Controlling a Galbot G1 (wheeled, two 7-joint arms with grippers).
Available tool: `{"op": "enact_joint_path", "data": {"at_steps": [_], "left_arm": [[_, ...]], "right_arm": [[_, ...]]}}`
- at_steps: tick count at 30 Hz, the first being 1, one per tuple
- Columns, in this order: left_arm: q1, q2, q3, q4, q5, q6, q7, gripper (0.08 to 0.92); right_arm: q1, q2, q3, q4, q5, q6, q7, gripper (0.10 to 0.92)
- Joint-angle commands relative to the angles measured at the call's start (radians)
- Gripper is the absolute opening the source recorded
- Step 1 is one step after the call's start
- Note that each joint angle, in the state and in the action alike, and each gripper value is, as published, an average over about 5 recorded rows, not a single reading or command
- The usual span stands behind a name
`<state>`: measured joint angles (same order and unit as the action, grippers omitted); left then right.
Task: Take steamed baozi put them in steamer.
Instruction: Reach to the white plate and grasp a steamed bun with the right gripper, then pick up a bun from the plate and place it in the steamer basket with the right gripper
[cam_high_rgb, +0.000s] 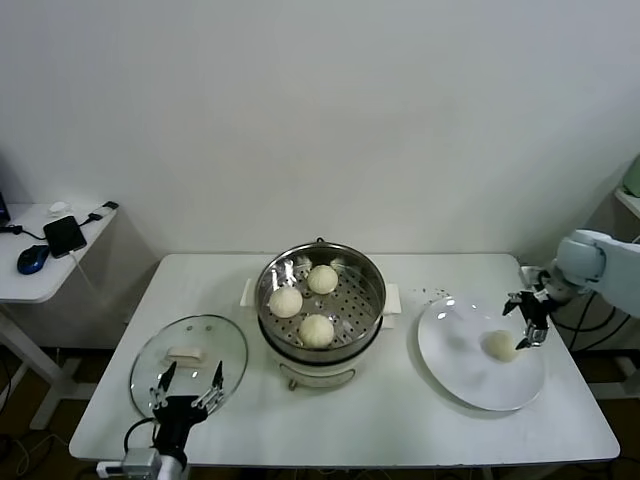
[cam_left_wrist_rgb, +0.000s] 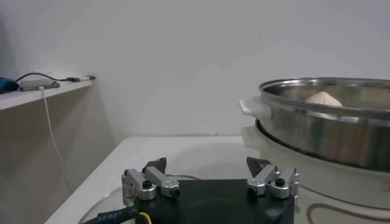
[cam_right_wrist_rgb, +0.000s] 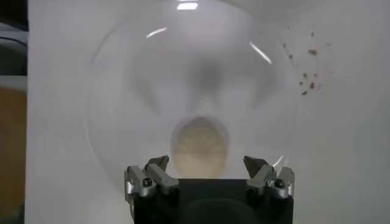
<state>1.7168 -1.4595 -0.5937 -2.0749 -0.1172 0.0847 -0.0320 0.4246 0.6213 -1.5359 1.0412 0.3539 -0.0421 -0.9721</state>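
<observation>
The steel steamer (cam_high_rgb: 375, 305) stands mid-table with three cream-white baozi on its perforated tray: one at the back (cam_high_rgb: 322, 279), one on the left (cam_high_rgb: 286, 301), one at the front (cam_high_rgb: 317, 330). A fourth baozi (cam_high_rgb: 500, 345) lies on the white plate (cam_high_rgb: 460, 375) at the right. My right gripper (cam_high_rgb: 530, 318) hangs open just above and to the right of that bun. In the right wrist view the baozi (cam_right_wrist_rgb: 199, 146) sits just ahead of the open right gripper (cam_right_wrist_rgb: 207, 163), untouched. My left gripper (cam_high_rgb: 188, 385) rests open over the glass lid, with the steamer (cam_left_wrist_rgb: 329, 131) off to its side.
A round glass lid (cam_high_rgb: 225, 350) with a white handle lies at the table's front left. Dark crumbs (cam_high_rgb: 435, 293) dot the table behind the plate. A side table (cam_high_rgb: 40, 285) at the far left carries a phone and a mouse. The table's front edge (cam_high_rgb: 400, 462) is near.
</observation>
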Motion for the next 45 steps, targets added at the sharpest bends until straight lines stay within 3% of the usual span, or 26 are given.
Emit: {"op": "enact_joint_path", "data": {"at_steps": [1, 13, 22, 28, 34, 40, 45], "left_arm": [[0.003, -0.003, 0.000, 0.001, 0.002, 0.000, 0.000, 0.823], [0.006, -0.006, 0.006, -0.003, 0.005, -0.002, -0.002, 0.823], [0.013, -0.003, 0.007, -0.015, 0.006, -0.003, -0.003, 0.823], [0.018, 0.001, 0.009, -0.035, 0.005, -0.001, -0.002, 0.823], [0.012, 0.007, 0.021, -0.055, 0.008, 0.011, 0.001, 0.823], [-0.004, 0.012, 0.025, -0.058, 0.012, 0.024, 0.003, 0.823], [-0.017, 0.015, 0.025, -0.052, 0.002, 0.025, 0.003, 0.823]], "right_arm": [[-0.193, 0.033, 0.150, -0.094, -0.062, -0.035, 0.010, 0.823], [-0.198, 0.051, 0.167, -0.095, -0.116, -0.034, 0.046, 0.818], [-0.058, 0.011, 0.079, 0.024, -0.049, -0.062, 0.039, 0.652], [0.369, 0.012, -0.236, 0.202, 0.156, -0.100, 0.025, 0.629], [0.803, 0.168, -0.433, 0.431, 0.540, -0.200, 0.039, 0.628], [0.870, 0.338, -0.368, 0.589, 0.769, -0.301, 0.130, 0.628], [0.716, 0.440, -0.309, 0.603, 0.794, -0.372, 0.240, 0.628]]}}
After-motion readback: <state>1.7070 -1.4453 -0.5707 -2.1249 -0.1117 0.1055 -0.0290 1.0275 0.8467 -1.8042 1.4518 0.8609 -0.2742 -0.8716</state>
